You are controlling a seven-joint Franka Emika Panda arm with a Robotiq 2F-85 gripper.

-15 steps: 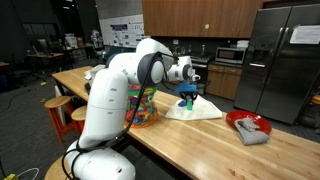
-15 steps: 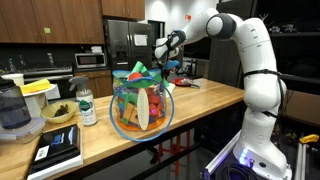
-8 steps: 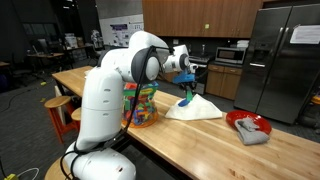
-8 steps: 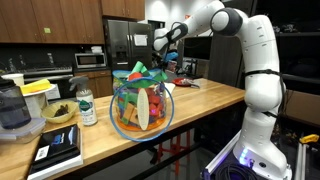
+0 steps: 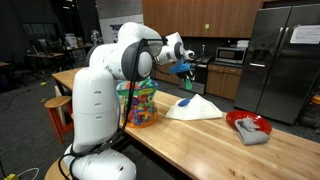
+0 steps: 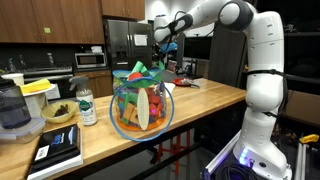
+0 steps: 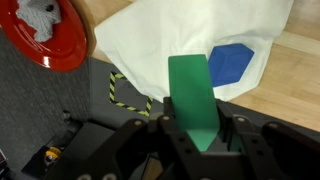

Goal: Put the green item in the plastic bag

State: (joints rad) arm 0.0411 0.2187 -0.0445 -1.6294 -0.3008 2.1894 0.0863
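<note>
My gripper [image 7: 200, 140] is shut on the green item [image 7: 192, 95], a flat bright green piece that sticks out from between the jaws. In both exterior views the gripper [image 5: 183, 67] [image 6: 160, 42] is raised well above the wooden counter, with a bit of green showing at its tip. The plastic bag [image 5: 139, 103] [image 6: 141, 101], transparent and full of multicoloured pieces, stands upright on the counter, below and to one side of the gripper. The gripper is not over the bag's opening.
A white cloth [image 5: 194, 109] [image 7: 190, 35] lies on the counter with a small blue piece [image 5: 186, 101] [image 7: 229, 64] on it. A red bowl with grey cloth [image 5: 248, 126] [image 7: 45, 30] sits further along. A bottle [image 6: 86, 106], bowls and a blender [image 6: 12, 110] stand near the bag.
The gripper has lifted the green item up off the white cloth and swung it higher and toward the plastic bag. The blue piece stays on the cloth.
</note>
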